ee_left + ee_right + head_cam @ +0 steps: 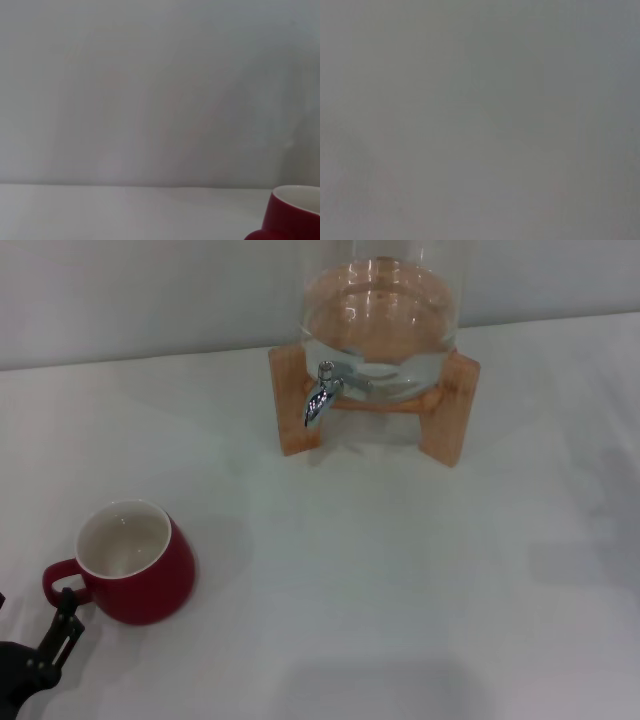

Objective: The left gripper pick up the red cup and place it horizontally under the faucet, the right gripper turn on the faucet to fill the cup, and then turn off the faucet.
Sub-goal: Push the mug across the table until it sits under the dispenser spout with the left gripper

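Head view: red cup (135, 565) stands upright on the white worktop (400, 580) at about 8 o'clock, white inside showing, loop handle pointing toward 9 o'clock. Left gripper (45, 645) pokes in at the 7 o'clock corner, one black finger (62, 632) just beside the cup handle, tip near or touching it, can't tell which. Gripper state: open, only part of it is in view; it is not holding the cup body.

Faucet (322, 395) sits at 12 o'clock, chrome spout curving down, fitted to a clear glass jar (378, 310) on a wooden stand (300, 405). Cup and faucet are well apart.

Left wrist view: just the cup's rim and side (292, 215) at the frame corner, against a plain wall.

Right gripper is not in view; the right wrist view is a blank grey field.
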You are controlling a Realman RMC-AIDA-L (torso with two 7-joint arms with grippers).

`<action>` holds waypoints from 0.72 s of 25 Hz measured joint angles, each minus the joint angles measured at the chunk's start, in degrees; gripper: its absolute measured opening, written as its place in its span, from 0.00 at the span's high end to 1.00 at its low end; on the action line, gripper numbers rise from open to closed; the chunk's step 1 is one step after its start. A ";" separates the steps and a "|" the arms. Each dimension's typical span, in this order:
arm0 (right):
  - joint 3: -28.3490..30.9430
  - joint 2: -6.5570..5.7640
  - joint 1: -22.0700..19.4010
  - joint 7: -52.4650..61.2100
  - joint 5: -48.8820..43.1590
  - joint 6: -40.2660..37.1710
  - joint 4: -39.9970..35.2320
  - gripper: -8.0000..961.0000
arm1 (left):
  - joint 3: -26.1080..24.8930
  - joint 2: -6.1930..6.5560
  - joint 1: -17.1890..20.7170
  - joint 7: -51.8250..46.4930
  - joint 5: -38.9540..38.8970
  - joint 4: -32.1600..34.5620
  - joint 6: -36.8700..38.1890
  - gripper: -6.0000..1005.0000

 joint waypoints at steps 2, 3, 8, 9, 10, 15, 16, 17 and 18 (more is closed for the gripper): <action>0.00 0.00 0.00 0.00 0.00 0.00 0.00 0.31 | 0.00 0.00 0.00 0.15 -0.16 0.00 0.04 0.13; 0.00 0.00 0.00 0.00 0.00 0.00 0.00 0.31 | 0.00 0.00 0.00 0.25 -0.26 0.00 0.04 0.13; 0.00 0.00 0.00 0.00 0.07 0.00 0.00 0.31 | -0.15 0.00 0.00 0.41 -0.44 0.00 0.08 0.13; 0.00 0.00 0.00 0.00 0.07 0.00 0.00 0.31 | -0.20 0.00 0.00 0.42 -0.45 0.00 0.08 0.13; 0.00 0.00 0.00 0.00 0.07 0.00 0.00 0.31 | -0.24 0.00 0.00 0.41 -0.45 0.00 0.08 0.13; 0.00 0.00 0.00 0.00 0.01 0.00 0.00 0.31 | -0.45 0.00 0.00 0.41 -0.49 0.00 0.01 0.13; 0.00 0.00 0.00 0.00 0.01 0.00 0.00 0.31 | -0.49 0.00 0.00 0.41 -0.52 0.00 -0.02 0.13; 0.00 0.00 0.00 0.00 0.00 0.00 0.00 0.31 | -0.51 0.00 0.00 0.40 -0.55 0.00 -0.05 0.13; 0.00 0.00 0.00 0.00 0.00 0.00 0.00 0.31 | -0.54 0.00 0.00 0.38 -0.58 -0.01 -0.10 0.13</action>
